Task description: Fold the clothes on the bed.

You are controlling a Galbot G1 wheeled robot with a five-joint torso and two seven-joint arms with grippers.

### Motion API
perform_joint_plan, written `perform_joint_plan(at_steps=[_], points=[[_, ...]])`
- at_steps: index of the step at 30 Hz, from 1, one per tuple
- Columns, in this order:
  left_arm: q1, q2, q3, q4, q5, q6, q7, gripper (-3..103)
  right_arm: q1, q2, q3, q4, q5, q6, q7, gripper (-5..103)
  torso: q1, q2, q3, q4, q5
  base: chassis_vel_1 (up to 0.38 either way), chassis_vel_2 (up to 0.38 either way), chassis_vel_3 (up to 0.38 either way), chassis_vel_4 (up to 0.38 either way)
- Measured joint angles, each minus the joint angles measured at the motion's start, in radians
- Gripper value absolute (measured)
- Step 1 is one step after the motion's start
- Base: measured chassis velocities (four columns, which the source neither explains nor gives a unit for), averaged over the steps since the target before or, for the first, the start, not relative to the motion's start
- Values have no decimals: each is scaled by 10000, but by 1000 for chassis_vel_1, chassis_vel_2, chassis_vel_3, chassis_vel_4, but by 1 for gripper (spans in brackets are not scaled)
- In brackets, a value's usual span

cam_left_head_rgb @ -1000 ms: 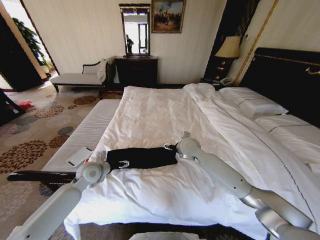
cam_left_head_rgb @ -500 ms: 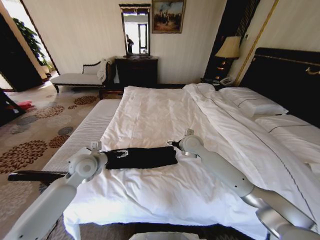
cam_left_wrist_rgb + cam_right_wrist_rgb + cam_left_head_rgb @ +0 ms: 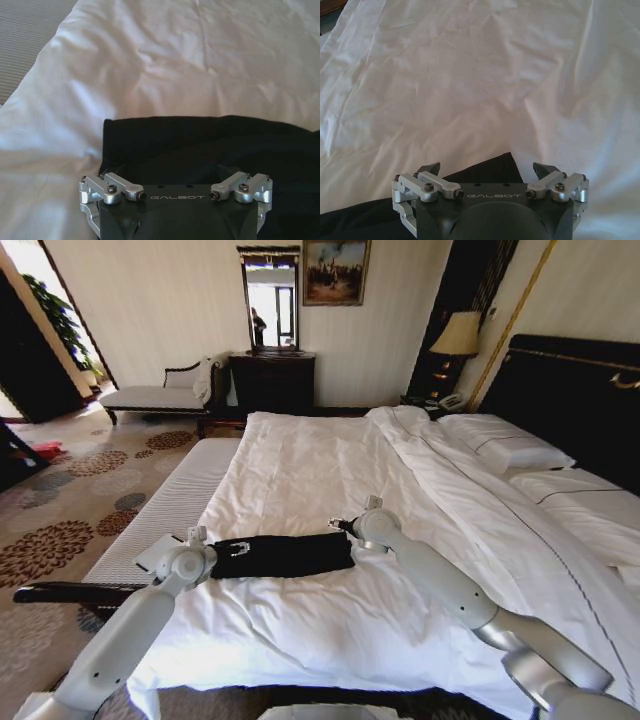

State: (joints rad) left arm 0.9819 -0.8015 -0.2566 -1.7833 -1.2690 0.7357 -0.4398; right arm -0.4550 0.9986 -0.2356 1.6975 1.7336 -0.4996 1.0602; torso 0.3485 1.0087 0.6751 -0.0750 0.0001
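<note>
A black T-shirt (image 3: 283, 554), folded into a long narrow band, lies across the white duvet (image 3: 330, 490) in the lower centre of the head view, near the foot of the bed (image 3: 560, 370). The left gripper (image 3: 232, 548) sits at the band's left end and the right gripper (image 3: 338, 528) at its right end, each arm reaching in from its own lower corner of the frame.

In the right wrist view, the right gripper (image 3: 487, 169) stands with its fingers spread wide and nothing between them, a corner of the dark cloth (image 3: 485, 167) lying just beyond its body. In the left wrist view the left gripper (image 3: 176, 181) hangs over the black fabric (image 3: 200, 145); its linkages look spread; it is open and holds no cloth.

The fold looks partly done, with the band yet to be doubled end to end. The chief risk is a bad pinch: fingers closing on this soft bedding could catch the duvet along with the shirt, or take only the top layer, and the band would then open out or drag crooked. If the two ends are lifted unevenly, the band may twist or slide towards the bed's edge at the lower left.
</note>
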Motion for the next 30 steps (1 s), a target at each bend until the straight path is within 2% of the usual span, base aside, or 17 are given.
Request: perform_joint_plan(at_steps=[5,9,10,12,14,15,16,19,20,23,30], points=[[759,295,-538,-589,130,0,105,100,-106,-200,105,93,-47,0,-44,100,0,0,-1,-2,-1,0,0,0,0],[1885,236,-1774,-1820,594,-31,668,100,-283,-351,281,136,-84,0,-90,100,-1,0,-2,-2,0,0,0,0,0],[1885,236,-1774,-1820,594,-31,668,100,-283,-351,281,136,-84,0,-90,100,-1,0,-2,-2,0,0,0,0,0],[2226,242,-2179,-1946,1280,-256,1330,100,-391,-418,345,176,-122,-1,-107,100,-3,0,-2,-1,0,0,0,0,0],[2335,309,-2411,-1700,1964,-508,2036,100,-485,-488,390,230,-155,-1,-114,100,-3,0,-2,-1,0,0,0,0,0],[2335,309,-2411,-1700,1964,-508,2036,100,-485,-488,390,230,-155,-1,-114,100,-3,0,-2,-1,0,0,0,0,0],[2292,324,-2462,-1482,2164,-587,2335,100,-520,-516,403,260,-166,-1,-114,100,-3,1,-2,0,0,0,0,0,0],[1894,234,-2487,-647,1981,-665,3259,100,-596,-572,443,332,-208,13,-113,100,-2,0,-1,-2,-2,0,0,0,0],[1894,234,-2487,-647,1981,-665,3259,100,-596,-572,443,332,-208,13,-113,100,-2,0,-1,-2,-2,0,0,0,0],[1555,52,-2378,248,1910,-763,4296,100,-626,-639,454,391,-257,64,-98,100,-2,0,-1,-3,0,0,0,0,0],[1460,-114,-2267,790,1703,-729,4712,100,-679,-752,530,431,-322,118,-87,100,-2,-1,-1,-1,-1,0,0,0,0]])
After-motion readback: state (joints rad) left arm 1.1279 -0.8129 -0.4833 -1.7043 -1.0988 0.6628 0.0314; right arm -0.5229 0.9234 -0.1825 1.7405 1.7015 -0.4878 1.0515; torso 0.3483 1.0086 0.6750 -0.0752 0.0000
